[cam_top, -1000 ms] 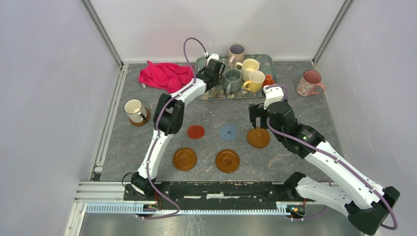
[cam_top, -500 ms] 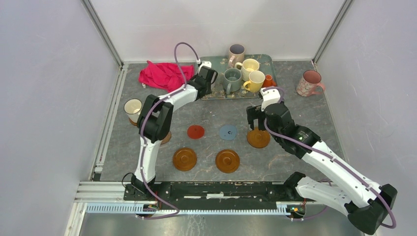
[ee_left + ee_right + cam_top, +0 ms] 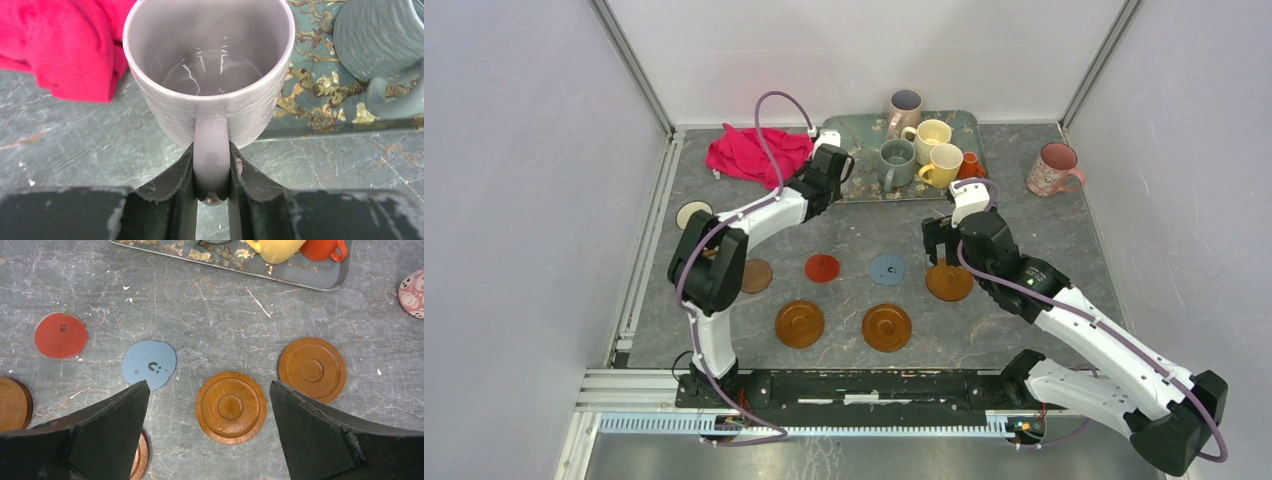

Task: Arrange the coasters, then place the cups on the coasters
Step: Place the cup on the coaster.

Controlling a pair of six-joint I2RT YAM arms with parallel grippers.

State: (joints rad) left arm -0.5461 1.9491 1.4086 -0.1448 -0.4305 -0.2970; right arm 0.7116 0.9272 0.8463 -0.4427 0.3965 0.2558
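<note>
My left gripper (image 3: 211, 150) is shut on the handle of a pale mauve-grey cup (image 3: 207, 75). It holds the cup at the left edge of the teal tray (image 3: 310, 100). From above, the left gripper (image 3: 832, 165) covers that cup. My right gripper (image 3: 939, 245) is open above an amber coaster (image 3: 949, 280), which lies between its fingers (image 3: 230, 407). Red (image 3: 822, 267), blue (image 3: 888, 269), dark brown (image 3: 755, 275) and two more amber coasters (image 3: 800, 323) (image 3: 887, 327) lie on the table. Grey-green (image 3: 894, 160), cream (image 3: 929, 135), yellow (image 3: 944, 163), mauve (image 3: 905, 105) and a tiny orange cup (image 3: 969, 163) stand on the tray.
A red cloth (image 3: 759, 152) lies left of the tray, close to the held cup. A pink floral cup (image 3: 1054, 168) stands at the right. A cream cup (image 3: 693, 213) at the far left is half hidden by my left arm. Another amber coaster (image 3: 312, 369) lies right of the one between the right gripper's fingers.
My left arm has swung left, carrying the held cup from over the tray to its left edge. Its elbow now hides part of the cream cup. The right gripper edged slightly left.
</note>
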